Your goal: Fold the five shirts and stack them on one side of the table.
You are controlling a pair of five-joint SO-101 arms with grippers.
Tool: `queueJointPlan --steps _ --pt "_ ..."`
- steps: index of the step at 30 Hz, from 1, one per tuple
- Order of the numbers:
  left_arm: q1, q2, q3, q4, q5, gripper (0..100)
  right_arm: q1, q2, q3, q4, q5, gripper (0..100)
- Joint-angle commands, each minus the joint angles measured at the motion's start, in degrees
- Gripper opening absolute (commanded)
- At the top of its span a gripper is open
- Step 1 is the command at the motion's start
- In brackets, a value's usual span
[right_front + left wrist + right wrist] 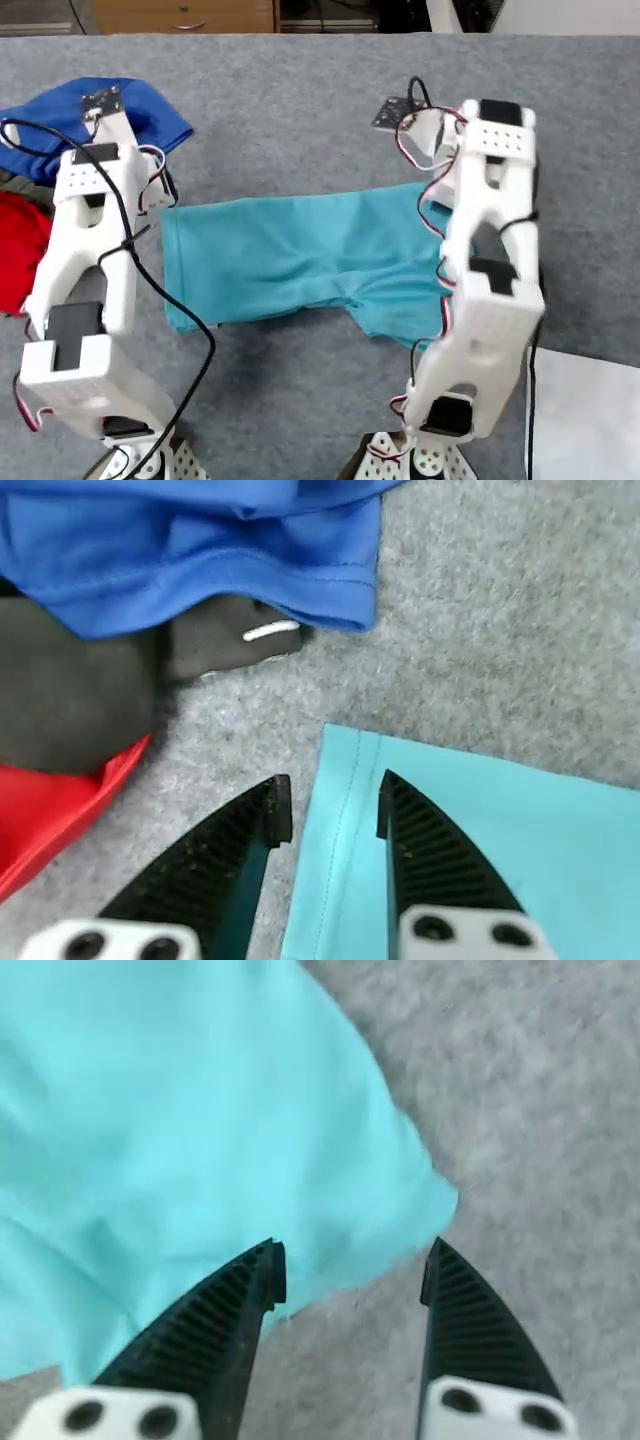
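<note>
Risks dragging the rumpled teal fabric shirt (300, 260), lying mid-table on grey felt (300, 100), askew if closing unevenly, with the left gripper (332, 805) parted and empty astride its hem and the right gripper (353, 1272) parted over a corner edge.

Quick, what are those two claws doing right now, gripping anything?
Left gripper: open, holding nothing, over the teal shirt edge.
Right gripper: open, holding nothing, over that shirt's corner.

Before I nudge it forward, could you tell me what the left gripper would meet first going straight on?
Most likely the hemmed edge of the teal shirt, which lies between the open fingers of the left gripper; depth is unclear.
</note>
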Motion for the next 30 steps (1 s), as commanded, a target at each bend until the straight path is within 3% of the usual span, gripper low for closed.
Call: queueJointPlan --steps 1,17,24,30 --pt "-0.3 1.5 -4.7 2.5 -0.3 16 -1.4 5.2 -10.1 1.2 -1.8 23.9" --pt "-0.2 13.9 -8.8 2.6 14.5 15 -1.4 19.0 -22.2 2.3 -3.8 22.7" --pt "-0.3 17.6 -12.5 2.5 18.5 4 -1.4 19.8 -22.2 1.9 -3.7 4.4" --pt "-0.3 19.5 -16.3 2.5 20.3 2 -0.9 19.9 -24.7 2.2 -3.8 0.5"
